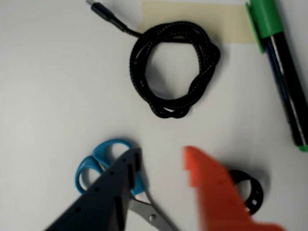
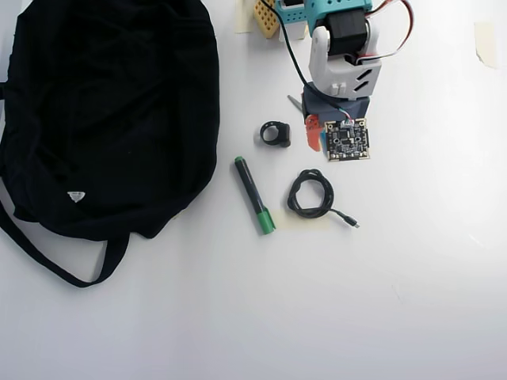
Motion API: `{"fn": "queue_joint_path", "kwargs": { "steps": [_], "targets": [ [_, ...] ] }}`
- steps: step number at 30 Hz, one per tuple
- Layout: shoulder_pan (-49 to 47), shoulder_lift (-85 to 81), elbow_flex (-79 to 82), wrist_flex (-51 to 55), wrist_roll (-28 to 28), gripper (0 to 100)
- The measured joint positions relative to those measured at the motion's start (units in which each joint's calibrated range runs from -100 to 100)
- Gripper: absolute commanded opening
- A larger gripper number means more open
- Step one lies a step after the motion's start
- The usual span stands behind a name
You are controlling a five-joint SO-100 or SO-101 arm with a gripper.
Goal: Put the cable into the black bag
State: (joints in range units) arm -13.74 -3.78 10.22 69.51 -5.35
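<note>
The cable (image 1: 138, 67) is a black braided cord wound in a small loop on the white table, its plug tail running to the upper left in the wrist view. My gripper (image 1: 162, 154) hovers just short of it, open, with nothing between the black jaw and the orange jaw. In the overhead view the cable (image 2: 291, 198) lies just below my gripper (image 2: 323, 139). The black bag (image 2: 111, 103) lies flat at the upper left, with a strap trailing below it and a small white label.
A green-capped marker (image 2: 253, 194) lies between bag and cable, and shows at the right in the wrist view (image 1: 284, 72). A black ring clip (image 1: 252, 192) sits by the orange jaw. Blue-handled scissors (image 1: 108, 144) lie under the black jaw. Beige tape (image 1: 192, 14) is under the cable.
</note>
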Motion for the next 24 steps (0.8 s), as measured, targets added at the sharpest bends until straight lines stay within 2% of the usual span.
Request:
{"fn": "queue_joint_path", "kwargs": {
  "steps": [10,17,24],
  "targets": [
    [0.0,3.4,-0.3,0.0,-5.0,22],
    [0.6,12.5,-9.4,0.0,-8.4,22],
    [2.0,18.9,-17.2,0.2,-8.9,27]
  ]
}}
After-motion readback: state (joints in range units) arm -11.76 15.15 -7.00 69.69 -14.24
